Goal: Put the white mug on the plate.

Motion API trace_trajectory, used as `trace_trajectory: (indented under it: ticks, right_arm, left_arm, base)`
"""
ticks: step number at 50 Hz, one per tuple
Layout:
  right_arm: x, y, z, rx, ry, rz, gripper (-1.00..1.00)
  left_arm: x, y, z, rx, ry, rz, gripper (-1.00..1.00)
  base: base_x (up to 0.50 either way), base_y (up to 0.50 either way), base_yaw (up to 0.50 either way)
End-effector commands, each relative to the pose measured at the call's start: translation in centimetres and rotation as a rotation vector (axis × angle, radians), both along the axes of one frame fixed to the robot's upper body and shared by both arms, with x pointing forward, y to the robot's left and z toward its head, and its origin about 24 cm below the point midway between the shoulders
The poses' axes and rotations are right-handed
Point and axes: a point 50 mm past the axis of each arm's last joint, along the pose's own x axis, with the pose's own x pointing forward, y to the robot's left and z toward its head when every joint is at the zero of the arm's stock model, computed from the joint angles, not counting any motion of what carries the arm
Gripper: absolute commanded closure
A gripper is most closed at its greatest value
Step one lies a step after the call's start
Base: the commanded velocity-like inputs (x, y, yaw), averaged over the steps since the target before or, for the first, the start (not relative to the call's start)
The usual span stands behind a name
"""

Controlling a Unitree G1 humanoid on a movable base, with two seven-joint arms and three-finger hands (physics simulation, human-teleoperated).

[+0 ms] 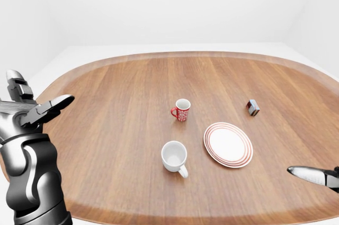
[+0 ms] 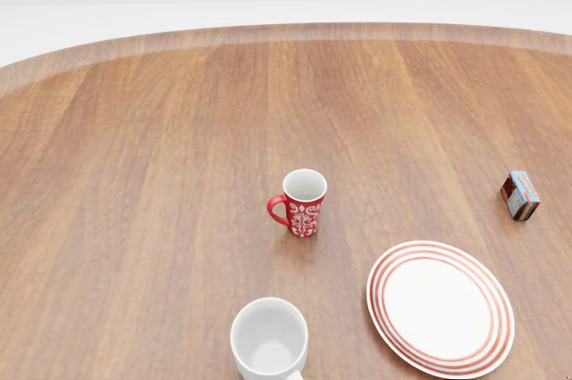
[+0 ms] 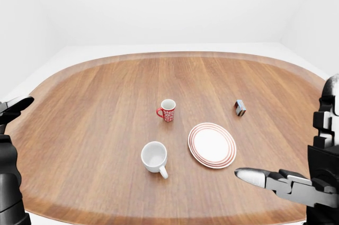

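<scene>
Nothing readable anywhere, honestly. The little box (image 2: 520, 196) has printing on it but it's way too small to make out.

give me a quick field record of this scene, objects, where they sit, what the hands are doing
surface: oval wooden table
white mug: upright, empty, on the table, left of the plate in the left-eye view
plate: red-ringed, bare
red mug: upright, above the white mug in the view
small box: right of the red mug
left hand: fingers open, holding nothing
right hand: fingers open, holding nothing
task state: mug not yet on plate
</scene>
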Motion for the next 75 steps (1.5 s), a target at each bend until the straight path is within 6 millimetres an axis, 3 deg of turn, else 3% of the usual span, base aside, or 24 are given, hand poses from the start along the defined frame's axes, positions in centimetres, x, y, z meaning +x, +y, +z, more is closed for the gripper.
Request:
trace_trajectory:
  ticks: [1,6,7,10,11,14,17,20,22,26,29,38,45,51,59,71,75]
  right_arm:
    - [2.8,3.0,3.2,-0.151,-0.153,0.168,-1.0]
    - [3.4,8.0,8.8,-0.433,-0.494,0.399,-1.0]
    - [4.1,9.7,9.9,-0.561,-0.538,0.437,-1.0]
    - [6.3,11.8,10.5,-0.774,-0.512,0.444,-1.0]
    - [8.3,13.0,10.6,-0.91,-0.439,0.451,-1.0]
    - [11.9,14.4,11.0,-1.12,-0.303,0.389,-1.0]
    - [17.8,15.2,9.7,-1.287,0.021,0.332,-1.0]
    - [21.7,14.9,9.1,-1.25,0.201,0.205,-1.0]
    - [25.2,14.7,8.0,-1.193,0.377,0.209,-1.0]
    - [29.5,15.1,5.7,-1.206,0.667,0.222,-1.0]
    - [31.3,15.5,3.4,-1.235,0.875,0.26,-1.0]
    - [31.4,17.3,-1.3,-1.412,1.088,0.273,-1.0]
    - [31.1,18.5,-2.6,-1.476,1.092,0.277,-1.0]
    - [30.2,20.1,-5.2,-1.529,1.09,0.324,-1.0]
    - [29.0,20.5,-8.3,-1.609,1.08,0.304,-1.0]
    - [26.6,22.0,-13.6,-1.672,1.164,0.42,-1.0]
    - [26.3,22.4,-14.1,-1.679,1.17,0.439,-1.0]
  left_arm:
    - [0.0,-0.1,-0.1,0.004,0.002,-0.002,-1.0]
    - [0.1,-0.1,-0.2,0.003,0.007,-0.003,-1.0]
    - [0.1,-0.1,-0.1,0.002,0.005,-0.002,-1.0]
    - [0.1,-0.1,-0.1,0.002,0.003,-0.002,-1.0]
    - [0.1,-0.1,-0.1,0.003,0.005,-0.003,-1.0]
    - [0.1,-0.1,-0.1,0.002,0.005,-0.004,-1.0]
    - [0.1,-0.2,-0.1,0.003,0.003,-0.004,-1.0]
    - [0.1,-0.2,-0.1,0.002,0.004,-0.005,-1.0]
    - [0.2,-0.3,-0.1,0.004,0.005,-0.007,-1.0]
    - [0.2,-0.2,-0.1,0.003,0.004,-0.006,-1.0]
    - [0.2,-0.2,-0.1,0.002,0.006,-0.007,-1.0]
    - [0.3,-0.3,-0.2,0.0,0.008,-0.012,-1.0]
    - [0.3,-0.3,-0.1,-0.005,0.004,-0.012,-1.0]
    - [0.3,-0.2,-0.2,-0.006,0.005,-0.012,-1.0]
    - [0.2,-0.3,-0.3,-0.007,0.008,-0.012,-1.0]
    - [0.3,-0.4,-0.5,-0.004,0.016,-0.017,-1.0]
    - [0.4,-0.4,-0.5,-0.005,0.017,-0.016,-1.0]
  base:
    - [0.0,0.0,0.0]
    - [0.0,0.0,0.0]
    - [0.0,0.0,0.0]
    - [0.0,0.0,0.0]
    - [0.0,0.0,0.0]
    - [0.0,0.0,0.0]
    - [0.0,0.0,0.0]
    - [0.0,0.0,0.0]
    - [0.0,0.0,0.0]
    - [0.0,0.0,0.0]
    - [0.0,0.0,0.0]
    - [0.0,0.0,0.0]
    - [0.0,0.0,0.0]
    - [0.0,0.0,0.0]
    - [0.0,0.0,0.0]
    - [0.0,0.0,0.0]
    - [0.0,0.0,0.0]
